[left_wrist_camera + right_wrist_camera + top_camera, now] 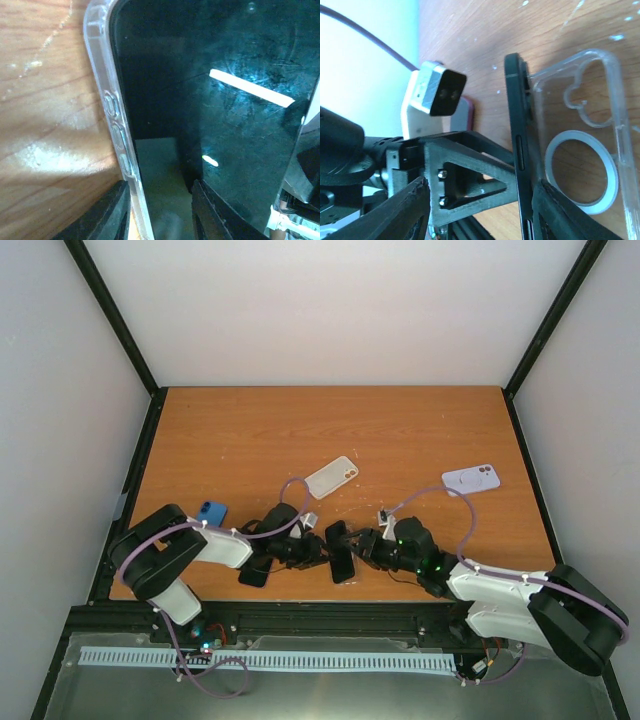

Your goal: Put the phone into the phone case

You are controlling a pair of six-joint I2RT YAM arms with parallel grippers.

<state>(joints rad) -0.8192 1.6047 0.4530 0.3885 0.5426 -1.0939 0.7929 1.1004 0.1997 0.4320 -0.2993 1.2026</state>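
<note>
Wooden table point(400, 430) lay under both arms, which met at its near middle. Your phone point(516, 125) lay tilted, screen up, between the right gripper's point(480, 187) spread, unclenched jaws, long axis along them. The clear case point(551, 125) leaned off its back. Your left gripper point(159, 195) straddled the case rim; I cannot tell its grip.

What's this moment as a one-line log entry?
stage: fitting | black phone against clear plastic case, not fully seated | right jaws: apart | left jaws: unclear
</note>
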